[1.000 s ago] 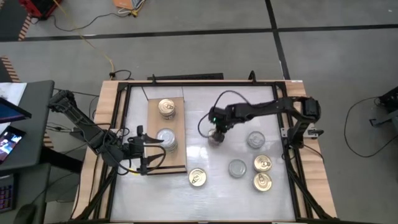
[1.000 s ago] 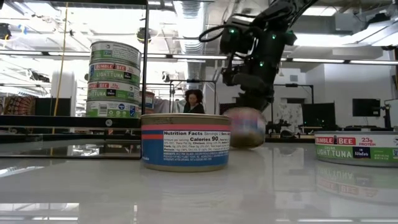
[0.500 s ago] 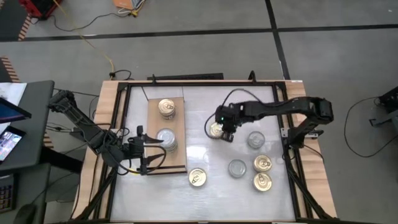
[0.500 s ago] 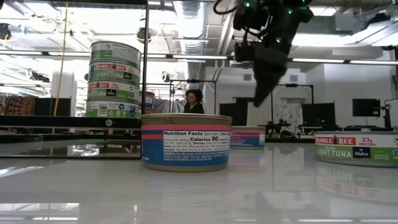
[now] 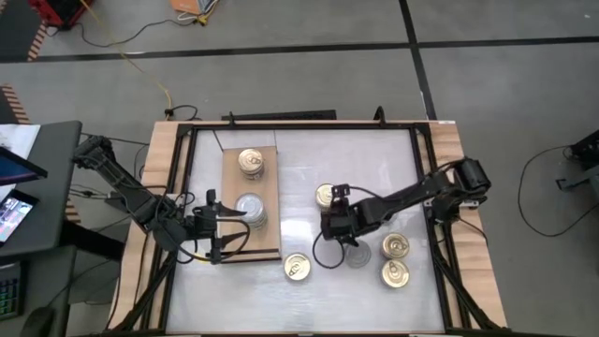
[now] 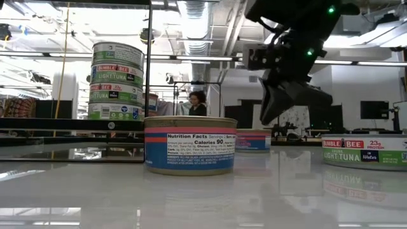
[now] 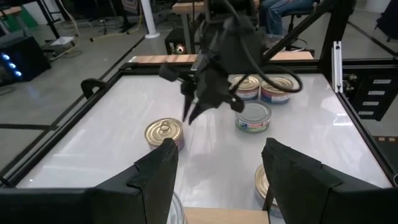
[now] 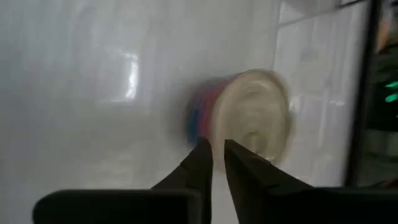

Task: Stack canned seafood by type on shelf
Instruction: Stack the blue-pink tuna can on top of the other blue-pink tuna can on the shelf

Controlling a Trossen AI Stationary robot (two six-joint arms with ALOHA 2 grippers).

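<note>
The shelf (image 5: 234, 192) is a tan board left of centre. It carries a gold-topped tin (image 5: 249, 161) and a stack of several silver-topped tins (image 5: 251, 208), seen in the low view as green-labelled tins (image 6: 116, 81). A gold-topped tin (image 5: 325, 195) stands flat on the white table to the right of the board. My right gripper (image 5: 331, 227) hovers just on its near side, fingers nearly together and holding nothing; its wrist view shows that tin (image 8: 249, 118) beyond the fingertips. My left gripper (image 7: 214, 180) waits open over the board's near-left part (image 5: 217, 229).
More tins stand on the table: a gold one (image 5: 298, 269) near the board's corner, a silver one (image 5: 357, 254) partly under my right arm, and two gold ones (image 5: 395, 246) (image 5: 395, 273) to the right. Black rails (image 5: 426, 168) frame the table. A person (image 6: 198, 102) is far behind.
My right gripper held a tin tilted above the table right of the board, set it down flat on its base and let go. It rose, then moved toward the table's near edge and came lower again. The left arm kept still.
</note>
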